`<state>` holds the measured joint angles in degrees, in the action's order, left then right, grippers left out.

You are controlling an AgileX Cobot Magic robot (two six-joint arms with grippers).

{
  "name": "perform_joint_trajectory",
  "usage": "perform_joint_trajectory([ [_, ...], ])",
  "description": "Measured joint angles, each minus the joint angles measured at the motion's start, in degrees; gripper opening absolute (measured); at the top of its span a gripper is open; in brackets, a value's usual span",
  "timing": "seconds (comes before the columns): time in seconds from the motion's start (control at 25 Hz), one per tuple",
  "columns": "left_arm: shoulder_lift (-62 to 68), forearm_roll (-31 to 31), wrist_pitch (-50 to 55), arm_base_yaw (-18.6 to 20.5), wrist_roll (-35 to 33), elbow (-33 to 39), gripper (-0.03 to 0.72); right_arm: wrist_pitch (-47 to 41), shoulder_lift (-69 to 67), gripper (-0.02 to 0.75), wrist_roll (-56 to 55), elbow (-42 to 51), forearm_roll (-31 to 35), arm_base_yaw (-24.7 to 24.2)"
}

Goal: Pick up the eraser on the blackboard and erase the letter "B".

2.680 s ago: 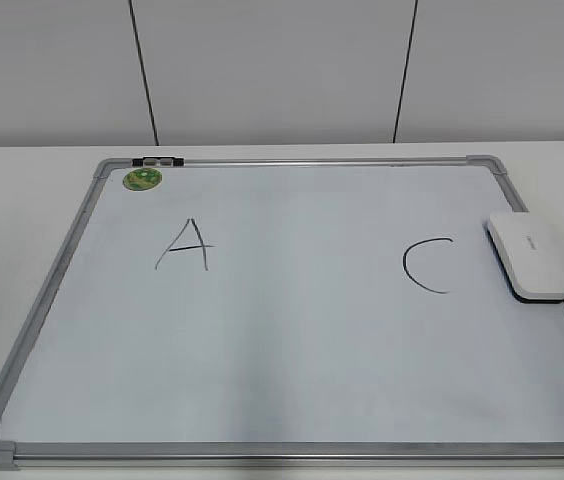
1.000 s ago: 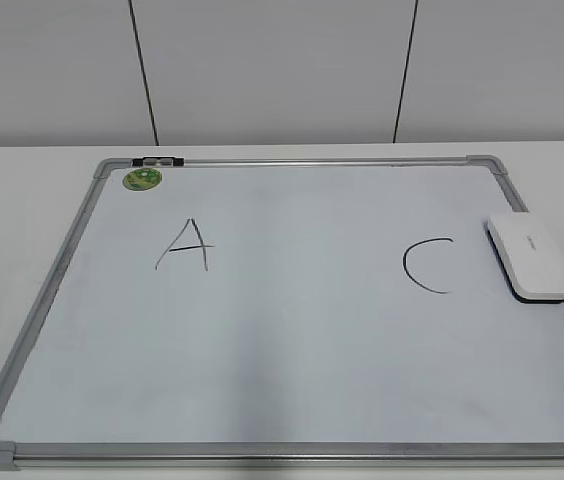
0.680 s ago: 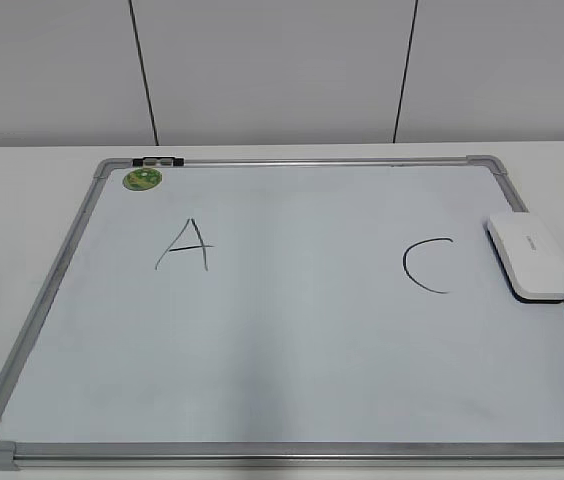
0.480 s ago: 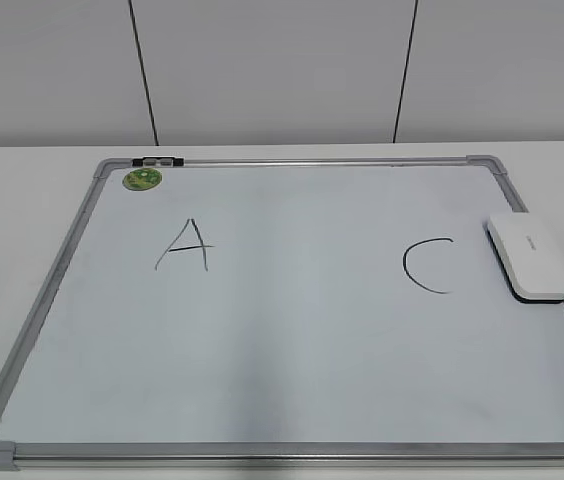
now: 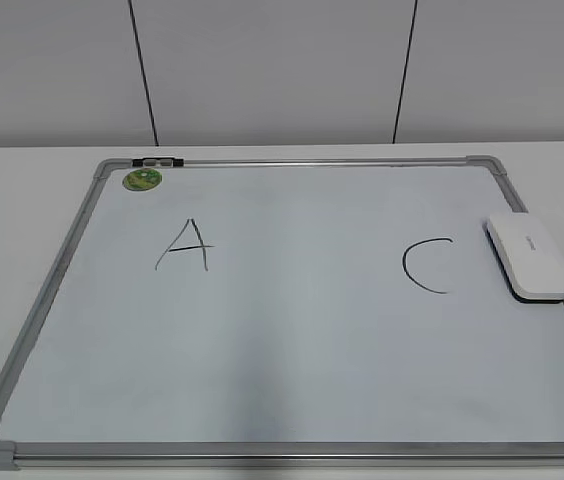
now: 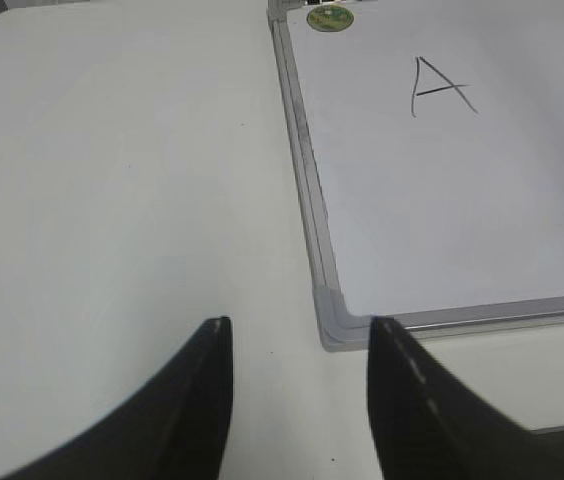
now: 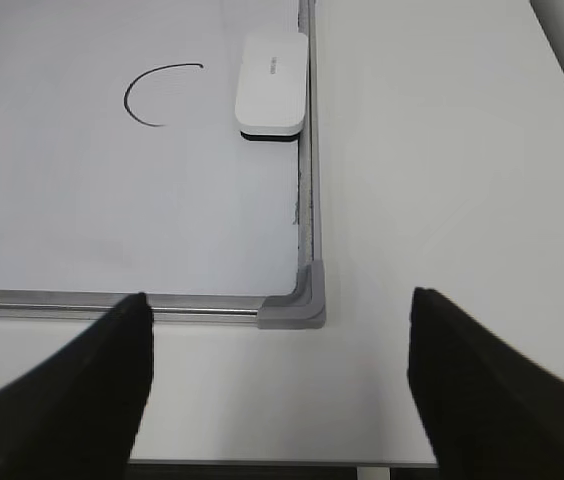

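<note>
The blackboard point(image 5: 292, 340) is a white board with a grey frame, lying flat on the table. The white eraser point(image 5: 530, 255) lies at its right edge, next to the black "C" point(image 5: 427, 265); it also shows in the right wrist view point(image 7: 272, 83). A black "A" point(image 5: 186, 245) is at the left. No letter "B" shows between them; that area is blank. My left gripper point(image 6: 300, 330) is open and empty over the table by the board's near left corner. My right gripper point(image 7: 280, 300) is wide open and empty by the near right corner. Neither gripper shows in the exterior view.
A round green sticker point(image 5: 143, 179) sits at the board's far left corner, also in the left wrist view point(image 6: 329, 17). White tabletop lies left of the board point(image 6: 112, 180) and right of it point(image 7: 442, 150). The table's front edge point(image 7: 282, 462) is just below my right gripper.
</note>
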<state>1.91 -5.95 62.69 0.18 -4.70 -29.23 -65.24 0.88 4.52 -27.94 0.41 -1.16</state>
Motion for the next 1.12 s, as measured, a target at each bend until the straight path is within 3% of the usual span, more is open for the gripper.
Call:
perform_joint_trajectory([
  [1.12,-1.33,0.00,0.22,0.00,0.00,0.00,0.293,0.00,0.00,0.588,0.00,0.00,-0.41,0.00],
])
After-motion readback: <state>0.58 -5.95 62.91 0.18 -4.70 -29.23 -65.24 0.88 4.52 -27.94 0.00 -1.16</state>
